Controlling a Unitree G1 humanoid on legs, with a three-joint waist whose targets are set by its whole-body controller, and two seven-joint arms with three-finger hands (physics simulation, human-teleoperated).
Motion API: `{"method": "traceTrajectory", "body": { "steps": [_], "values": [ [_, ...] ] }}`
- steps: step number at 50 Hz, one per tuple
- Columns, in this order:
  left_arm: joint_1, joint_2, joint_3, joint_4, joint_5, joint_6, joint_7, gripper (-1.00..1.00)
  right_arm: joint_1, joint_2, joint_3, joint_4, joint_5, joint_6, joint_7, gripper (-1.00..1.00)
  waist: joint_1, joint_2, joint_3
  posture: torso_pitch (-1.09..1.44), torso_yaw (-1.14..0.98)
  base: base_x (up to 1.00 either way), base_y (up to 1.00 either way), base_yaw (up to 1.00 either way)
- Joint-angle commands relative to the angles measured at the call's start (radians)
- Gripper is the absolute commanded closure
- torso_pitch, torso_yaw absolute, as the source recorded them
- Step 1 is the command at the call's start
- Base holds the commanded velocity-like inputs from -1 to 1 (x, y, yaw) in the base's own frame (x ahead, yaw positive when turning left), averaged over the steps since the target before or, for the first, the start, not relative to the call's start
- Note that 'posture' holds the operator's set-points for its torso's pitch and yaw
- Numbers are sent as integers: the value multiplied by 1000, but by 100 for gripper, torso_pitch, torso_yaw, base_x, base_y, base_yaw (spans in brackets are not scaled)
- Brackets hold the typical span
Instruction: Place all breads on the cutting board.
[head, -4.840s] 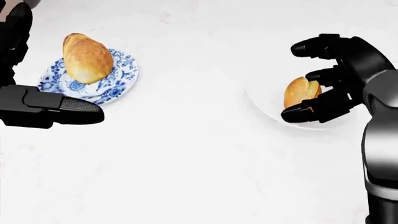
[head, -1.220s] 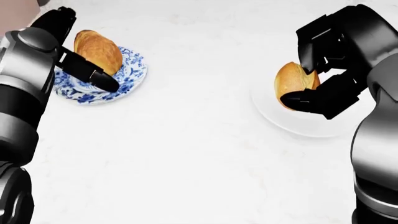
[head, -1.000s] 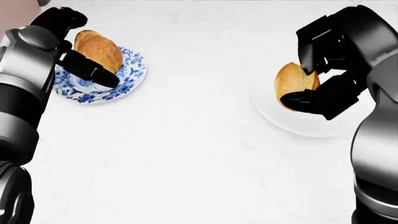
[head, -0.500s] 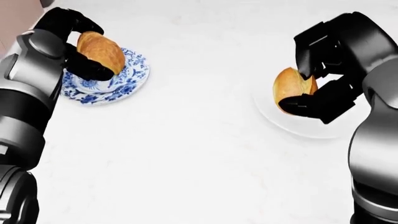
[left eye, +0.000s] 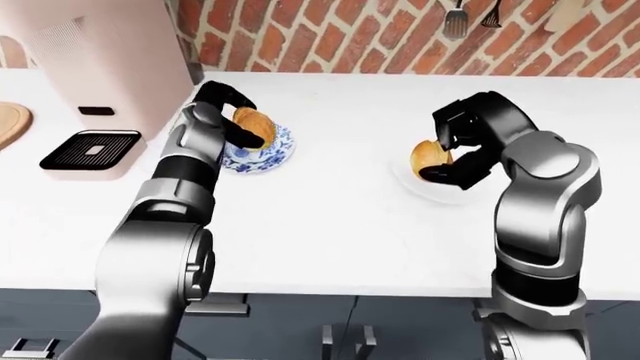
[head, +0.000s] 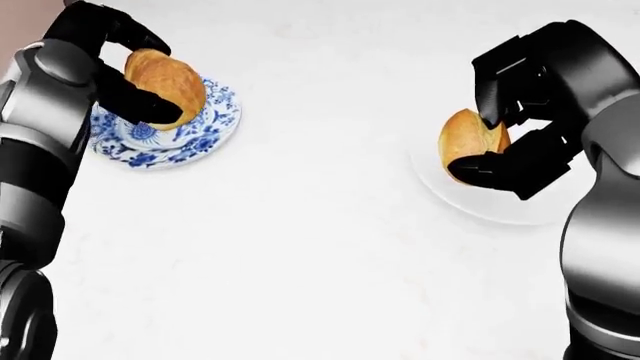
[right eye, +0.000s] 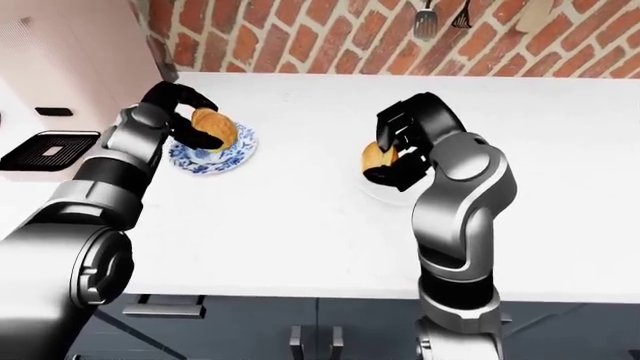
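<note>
Left hand (head: 115, 71): gripping glossy oval bread roll (head: 165, 77) over blue-patterned plate (head: 200, 131).
Right hand (head: 520, 112): clamping rounded bun (head: 465, 142) above plain white plate (head: 500, 210) — far side hidden.
Cutting board (left eye: 8, 124): showing only a wooden edge, left-eye view's left — cropped.

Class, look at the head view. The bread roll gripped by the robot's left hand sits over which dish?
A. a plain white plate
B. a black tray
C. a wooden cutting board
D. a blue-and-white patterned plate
D: the left hand closes round the bread roll above the blue-and-white patterned plate.
</note>
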Motion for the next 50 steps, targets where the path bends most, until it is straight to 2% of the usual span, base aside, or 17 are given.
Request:
{"method": "traceTrajectory", "body": {
  "steps": [1,6,10,24,27,29,30,32,34,39,41,43,44,45,47,49,50],
  "values": [
    [-58,25,6,-66,-11,-16,1,49,-30,-14,-13,-33,-11,-13,-5,100,-1,2,-35,0,0,0,0,0],
    [-64,39,10,-115,-35,5,-25,61,-34,-18,-12,-43,-18,-2,7,100,-2,1,-31,0,0,0,0,0],
    [-50,50,11,-212,-50,46,-71,100,-57,-30,-11,-40,-28,9,26,100,-2,3,-28,0,0,0,0,0],
    [71,84,32,-597,-82,220,-210,100,-101,-23,-6,-25,-59,12,22,100,-1,9,-18,0,0,0,0,0],
    [88,84,32,-649,-78,244,-228,100,-105,-15,-6,-25,-64,21,20,100,0,14,-56,0,0,-35,3,0],
    [94,81,35,-659,-79,243,-222,100,-106,-13,-4,-27,-68,28,21,100,1,0,-54,0,0,-48,15,0],
    [100,78,32,-671,-77,249,-226,100,-109,-12,-4,-27,-69,32,21,100,2,-18,-48,0,0,-63,28,0],
    [95,78,33,-672,-76,251,-228,100,-110,-13,-5,-24,-67,32,21,100,-3,-59,-56,0,0,-79,38,0],
    [93,78,32,-672,-74,254,-230,100,-112,-16,-8,-21,-66,32,20,100,0,-69,-50,0,0,-87,41,0],
    [88,77,35,-669,-75,249,-222,100,-115,-21,-4,-23,-76,44,26,100,19,-39,-30,0,0,-88,42,0],
    [95,74,32,-684,-74,256,-227,100,-118,-18,-3,-24,-78,48,26,100,27,-18,-25,0,0,-90,45,0],
    [100,72,32,-683,-75,250,-225,100,-115,-15,-6,-22,-76,44,21,100,31,28,-22,0,0,-90,44,0],
    [103,71,31,-691,-74,253,-228,100,-115,-14,-7,-22,-75,44,19,100,31,85,-30,0,0,-91,45,0],
    [106,70,31,-697,-74,255,-230,100,-115,-14,-6,-22,-75,45,19,100,33,78,-24,0,0,-90,44,0],
    [106,68,30,-705,-73,261,-233,100,-117,-12,-6,-21,-72,44,16,100,30,73,-46,0,0,-84,44,0],
    [108,66,30,-718,-71,267,-238,100,-115,-10,-6,-25,-68,43,13,100,28,54,-59,0,0,-40,20,0],
    [110,66,29,-724,-70,270,-240,100,-115,-8,-8,-28,-64,45,13,100,35,43,-24,0,0,0,0,0]
  ]
}}
